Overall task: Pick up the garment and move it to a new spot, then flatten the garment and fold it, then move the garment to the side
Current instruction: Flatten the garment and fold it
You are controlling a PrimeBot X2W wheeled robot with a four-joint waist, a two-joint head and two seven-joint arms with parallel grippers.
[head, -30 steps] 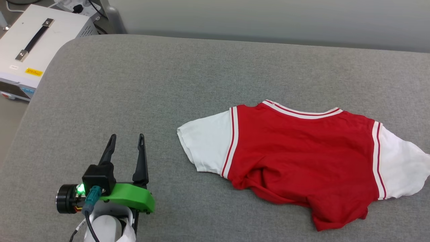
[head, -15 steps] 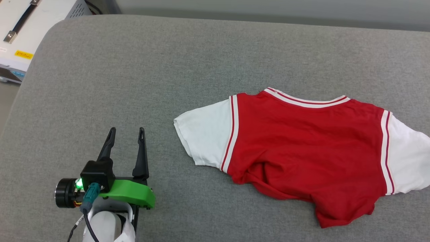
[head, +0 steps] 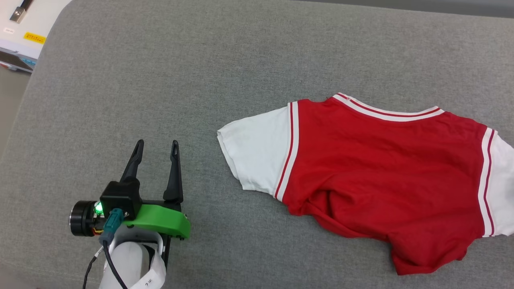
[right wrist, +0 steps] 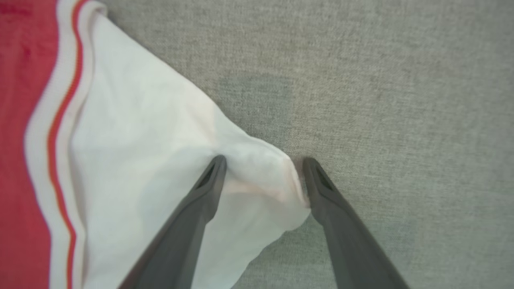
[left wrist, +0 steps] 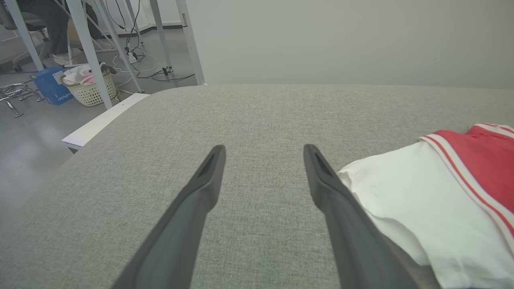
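The garment (head: 385,168), red with white sleeves and striped trim, lies rumpled on the right half of the grey padded table (head: 160,80), its plain side up. My left gripper (head: 157,142) hovers open and empty to the left of the near white sleeve. In the left wrist view that sleeve of the garment (left wrist: 409,200) lies just right of the left gripper (left wrist: 264,148). In the right wrist view my right gripper (right wrist: 264,159) stands open over the pointed tip of the garment's other white sleeve (right wrist: 140,140), one finger on the cloth and one just past its edge.
A white equipment box (head: 20,36) sits off the table's far left corner. Beyond that corner are metal frame legs (left wrist: 86,52), a laundry basket (left wrist: 90,86) and a blue box (left wrist: 52,84) on the floor. A pale wall stands behind the table.
The head camera has tilted down, so the whole picture has shifted. The garment lies as before and the left gripper stays open in the same place.
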